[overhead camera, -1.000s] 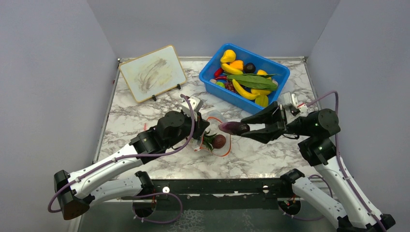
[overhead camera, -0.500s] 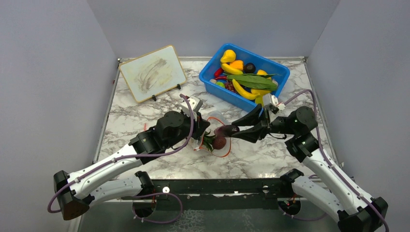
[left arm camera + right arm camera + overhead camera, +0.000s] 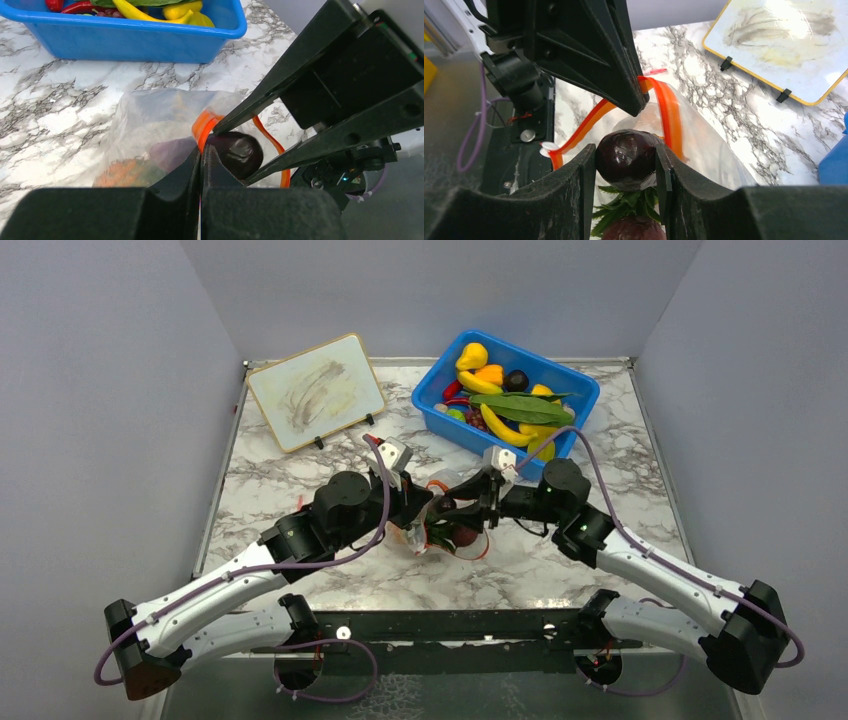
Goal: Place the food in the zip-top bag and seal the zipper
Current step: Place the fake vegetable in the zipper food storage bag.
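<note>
The clear zip-top bag (image 3: 150,120) lies at the table's middle, its red-orange zipper (image 3: 205,125) looped wide at the mouth. My left gripper (image 3: 201,150) is shut on the zipper edge and lifts that side of the mouth. My right gripper (image 3: 625,150) is shut on a dark red-brown food piece (image 3: 626,157), which sits right at the bag's mouth (image 3: 455,525). Under it lie green leaves (image 3: 626,200) and another red-brown fruit (image 3: 634,230). An orange piece (image 3: 127,172) shows through the plastic. Both grippers meet at the bag in the top view, left (image 3: 418,512) and right (image 3: 452,520).
A blue bin (image 3: 470,435) at the back right holds several more toy foods, among them bananas (image 3: 505,430) and a long green leaf (image 3: 525,408). A small framed whiteboard (image 3: 315,390) stands propped at the back left. The two arms meet close together over the table's middle.
My right arm has swung left and down, carrying the dark fruit from beside the bag into its mouth. The left gripper has kept its hold on the zipper edge, shifting only slightly.
</note>
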